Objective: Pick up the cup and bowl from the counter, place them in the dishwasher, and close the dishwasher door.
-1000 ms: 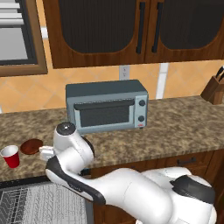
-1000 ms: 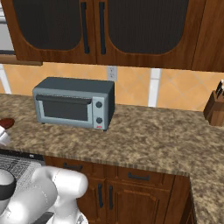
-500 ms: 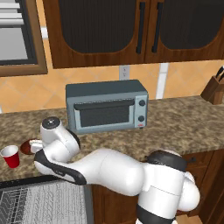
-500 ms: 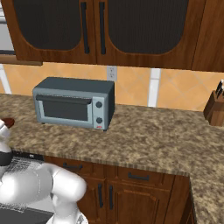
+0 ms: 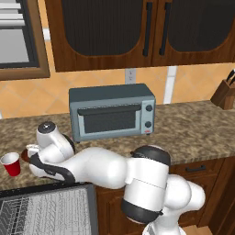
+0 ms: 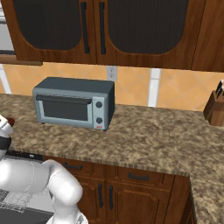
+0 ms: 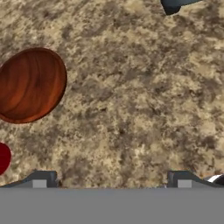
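The reddish-brown bowl (image 7: 30, 85) lies on the speckled counter (image 7: 131, 109), up and to the left of my gripper (image 7: 111, 181). The gripper is open, its fingertips (image 7: 41, 179) wide apart over bare granite. A sliver of the red cup (image 7: 2, 157) shows at the left edge. From the left base, the cup (image 5: 10, 164) stands near the counter's front edge, and the bowl (image 5: 23, 156) peeks out beside my lowered hand (image 5: 33, 149). The dishwasher (image 5: 41, 211) stands open at lower left, its white wire rack showing. I can make out the dishwasher door.
A grey-blue toaster oven (image 5: 112, 112) stands at the back of the counter, right of my hand; its foot (image 7: 175, 5) shows in the hand view. A knife block (image 6: 215, 109) sits far right. Dark wall cabinets (image 5: 137, 27) hang above, and brown drawers (image 6: 131, 177) run below the counter.
My arm has swung left and forward over the counter. The hand has come down close to the bowl and cup. The gripper has stayed open.
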### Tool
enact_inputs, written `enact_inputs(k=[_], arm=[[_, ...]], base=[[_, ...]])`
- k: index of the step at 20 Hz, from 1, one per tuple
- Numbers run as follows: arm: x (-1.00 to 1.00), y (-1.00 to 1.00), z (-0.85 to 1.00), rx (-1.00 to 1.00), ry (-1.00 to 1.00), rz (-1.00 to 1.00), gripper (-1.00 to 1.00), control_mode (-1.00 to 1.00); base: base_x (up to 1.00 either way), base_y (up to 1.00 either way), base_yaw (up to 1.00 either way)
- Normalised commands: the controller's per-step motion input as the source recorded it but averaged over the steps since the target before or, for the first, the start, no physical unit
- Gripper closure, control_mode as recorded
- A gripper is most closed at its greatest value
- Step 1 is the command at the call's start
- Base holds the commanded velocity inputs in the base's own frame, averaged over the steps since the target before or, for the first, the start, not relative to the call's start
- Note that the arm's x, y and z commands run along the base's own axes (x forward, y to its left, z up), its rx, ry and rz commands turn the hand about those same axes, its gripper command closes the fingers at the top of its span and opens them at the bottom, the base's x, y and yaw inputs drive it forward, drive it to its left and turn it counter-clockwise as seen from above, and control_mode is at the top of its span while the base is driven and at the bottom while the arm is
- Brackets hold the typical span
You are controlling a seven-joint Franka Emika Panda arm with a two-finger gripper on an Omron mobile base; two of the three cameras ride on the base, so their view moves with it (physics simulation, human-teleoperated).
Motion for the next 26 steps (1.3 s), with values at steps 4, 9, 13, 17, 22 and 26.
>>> enact_inputs(k=[4,9,13,17,22,26], arm=[[0.33,0.18,-0.19,0.00,-0.01,0.00,-1.00,-1.00],[0.09,0.00,-0.03,0.01,-0.04,0.00,-1.00,-1.00],[0.06,0.00,-0.18,0.10,-0.02,0.00,-1.00,-1.00],[0.01,0.00,-0.34,0.19,0.00,0.00,-1.00,-1.00],[0.09,0.00,-0.23,0.09,0.00,0.00,-1.00,-1.00],[0.24,0.09,-0.04,0.00,0.01,0.00,-1.00,-1.00]], base=[[0.00,0.00,0.00],[0.00,0.00,0.00],[0.00,0.00,0.00],[0.00,0.00,0.00],[0.00,0.00,0.00],[0.00,0.00,0.00]])
